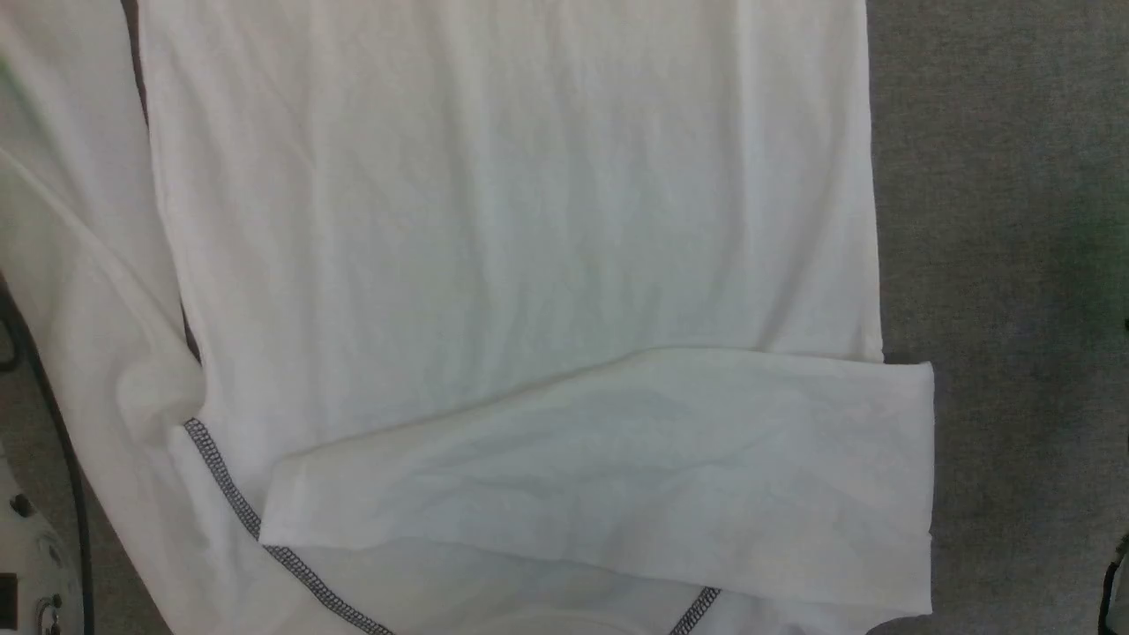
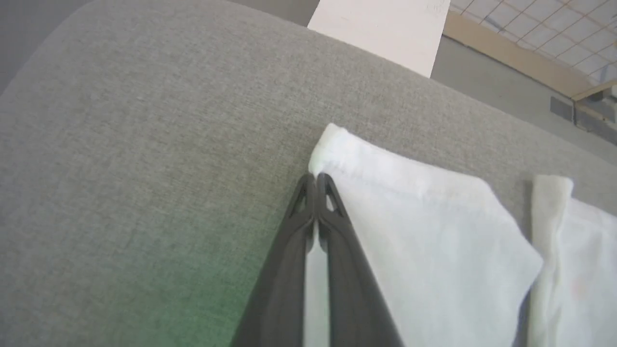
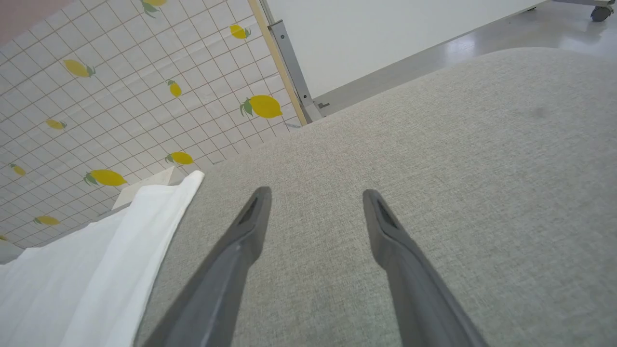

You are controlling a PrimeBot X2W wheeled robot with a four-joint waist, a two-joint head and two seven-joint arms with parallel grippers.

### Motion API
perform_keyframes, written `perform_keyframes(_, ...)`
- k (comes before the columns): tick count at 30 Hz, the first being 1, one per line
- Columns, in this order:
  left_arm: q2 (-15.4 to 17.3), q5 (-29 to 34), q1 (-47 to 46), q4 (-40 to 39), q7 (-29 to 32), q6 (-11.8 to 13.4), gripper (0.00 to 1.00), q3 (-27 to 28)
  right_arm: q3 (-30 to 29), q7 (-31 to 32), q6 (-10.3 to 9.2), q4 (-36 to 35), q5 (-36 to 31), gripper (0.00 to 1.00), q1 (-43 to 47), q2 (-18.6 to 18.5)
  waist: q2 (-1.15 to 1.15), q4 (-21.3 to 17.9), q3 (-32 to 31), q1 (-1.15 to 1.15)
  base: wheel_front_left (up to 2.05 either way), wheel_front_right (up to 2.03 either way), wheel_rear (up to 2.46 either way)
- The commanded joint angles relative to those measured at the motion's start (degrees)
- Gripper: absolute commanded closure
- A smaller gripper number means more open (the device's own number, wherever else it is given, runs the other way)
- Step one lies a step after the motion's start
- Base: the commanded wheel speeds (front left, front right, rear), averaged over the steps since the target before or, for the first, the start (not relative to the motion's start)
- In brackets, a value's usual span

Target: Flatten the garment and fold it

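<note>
The white shirt (image 1: 494,220) is thin and limp; left hand (image 2: 315,180) seems pinched on its corner hem, right hand (image 3: 316,195) wide, empty.

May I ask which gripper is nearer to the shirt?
Left. The left gripper is shut on the shirt at its cuff; the right gripper hangs open over the grey surface, apart from it.

R gripper (image 3: 315,202) spread wide over grey cushion (image 3: 434,168), garment (image 3: 87,274) beside.
</note>
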Motion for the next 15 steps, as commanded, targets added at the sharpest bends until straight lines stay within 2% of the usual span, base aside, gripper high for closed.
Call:
perform_keyframes(1,0.1,-1.2,1.3,0.5,-2.6,1.0,1.00,2.2,0.3,-0.2,-0.08,0.4,-0.5,0.00,0.2,0.1,0.00,0.8,-2.1,-0.01,0.00,0.00,0.00)
perform_keyframes(3,-0.6,-3.3,2.2,0.7,-6.2,2.0,1.00,5.8,0.5,-0.3,-0.08,0.7,-0.9,0.00,0.5,0.1,0.00,1.3,-3.8,-0.01,0.00,0.00,0.00)
perform_keyframes(6,-1.0,-5.4,4.8,1.0,-10.5,1.9,1.00,9.6,0.5,-0.2,-0.08,1.5,-1.3,0.00,1.2,0.2,0.00,2.3,-6.8,-0.01,0.00,0.00,0.00)
perform_keyframes(15,-2.2,-11.1,18.1,-0.5,-20.8,-1.8,1.00,20.0,0.3,0.6,-0.08,3.5,-2.3,0.00,5.7,1.0,0.00,6.0,-17.2,-0.01,0.00,0.00,0.00)
